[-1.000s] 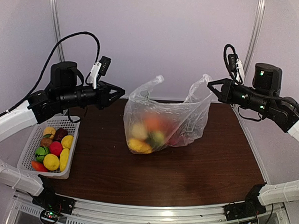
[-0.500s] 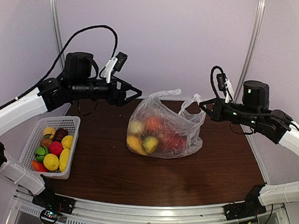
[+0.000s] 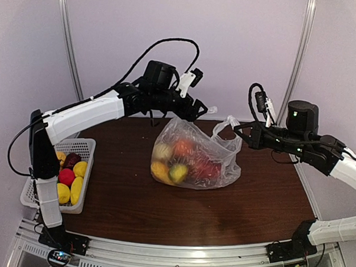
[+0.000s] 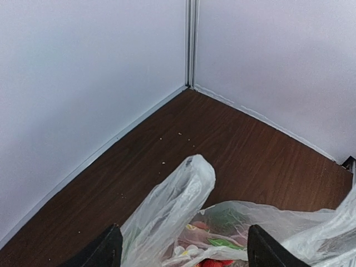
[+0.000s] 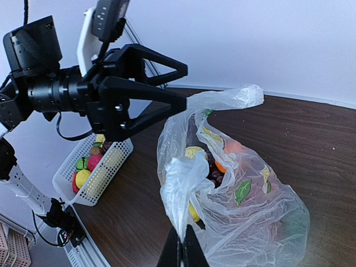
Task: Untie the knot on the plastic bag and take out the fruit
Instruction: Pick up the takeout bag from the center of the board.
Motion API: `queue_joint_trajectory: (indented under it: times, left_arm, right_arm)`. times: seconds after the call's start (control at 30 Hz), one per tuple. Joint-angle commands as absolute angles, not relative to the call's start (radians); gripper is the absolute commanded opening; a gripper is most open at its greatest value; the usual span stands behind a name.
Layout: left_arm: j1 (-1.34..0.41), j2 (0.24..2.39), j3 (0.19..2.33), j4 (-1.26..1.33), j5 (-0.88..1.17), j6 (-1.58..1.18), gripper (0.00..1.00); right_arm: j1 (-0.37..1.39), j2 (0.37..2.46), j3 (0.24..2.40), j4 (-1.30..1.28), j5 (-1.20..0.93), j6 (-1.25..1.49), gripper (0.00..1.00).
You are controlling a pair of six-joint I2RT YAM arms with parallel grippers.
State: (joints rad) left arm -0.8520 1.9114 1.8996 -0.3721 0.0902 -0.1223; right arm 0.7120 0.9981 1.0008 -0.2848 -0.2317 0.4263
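One bag (image 3: 194, 164), two claws.
Your left claw (image 3: 204, 113) gapes wide around its left handle (image 3: 211, 110); your right claw (image 3: 236, 130) pinches its right handle (image 3: 229, 121).

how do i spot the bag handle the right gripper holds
Find the clear plastic bag of fruit on the table. Two handles stick up from it; this is the right-hand handle, pinched in the right gripper, while the other handle sits between the open left gripper.
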Motion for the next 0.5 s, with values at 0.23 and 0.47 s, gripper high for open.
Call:
queue_joint_trajectory:
  times: [0.23, 0.47]
  left_arm:
    - [-0.867, 2.103, 2.108, -0.385, 0.045, -0.011, 0.86]
    - [-0.871, 2.182, 2.173, -0.431, -0.022, 0.068, 0.75]
  right_arm:
    - [0.721, 0.99, 0.98, -0.29, -0.24, 0.431, 0.0]
    - [0.721, 0.992, 0.977, -0.286, -0.251, 0.438, 0.0]
